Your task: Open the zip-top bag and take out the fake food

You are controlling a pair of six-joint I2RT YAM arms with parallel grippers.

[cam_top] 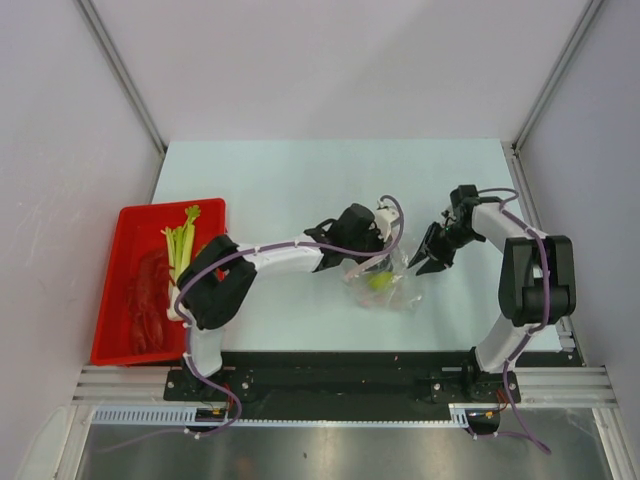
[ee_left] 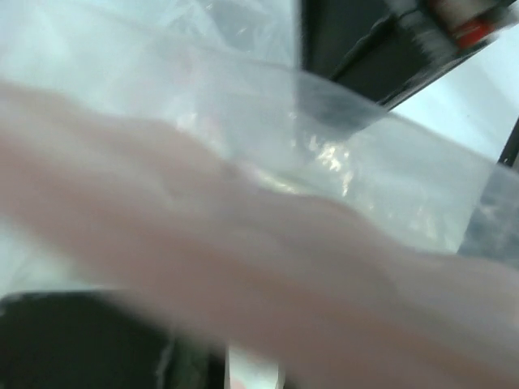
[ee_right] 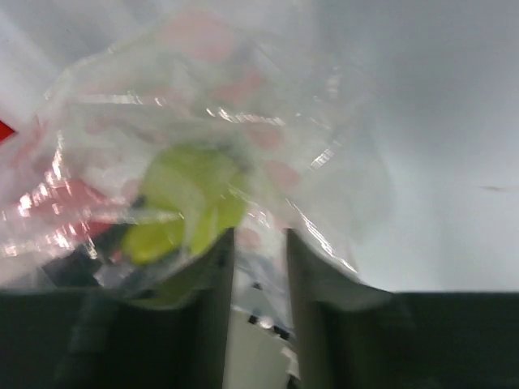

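The zip-top bag [cam_top: 392,285] sits crumpled at the table's middle, between my two grippers. My left gripper [cam_top: 372,252] grips its upper left part. In the left wrist view the blurred pink zip strip [ee_left: 243,267] fills the frame and hides the fingers, with clear film [ee_left: 389,170] behind it. My right gripper [cam_top: 425,262] is at the bag's right edge. In the right wrist view its fingers [ee_right: 261,239] stand a narrow gap apart with bag film [ee_right: 203,121] beyond them. A yellow-green fake food piece [cam_top: 378,281] lies inside the bag, just past the fingertips [ee_right: 190,194].
A red tray [cam_top: 125,215] stands at the left edge of the table. It holds the red lobster [cam_top: 148,295] and the pale stalk vegetable with green leaves [cam_top: 180,245]. Grey walls close in the table at both sides and the back.
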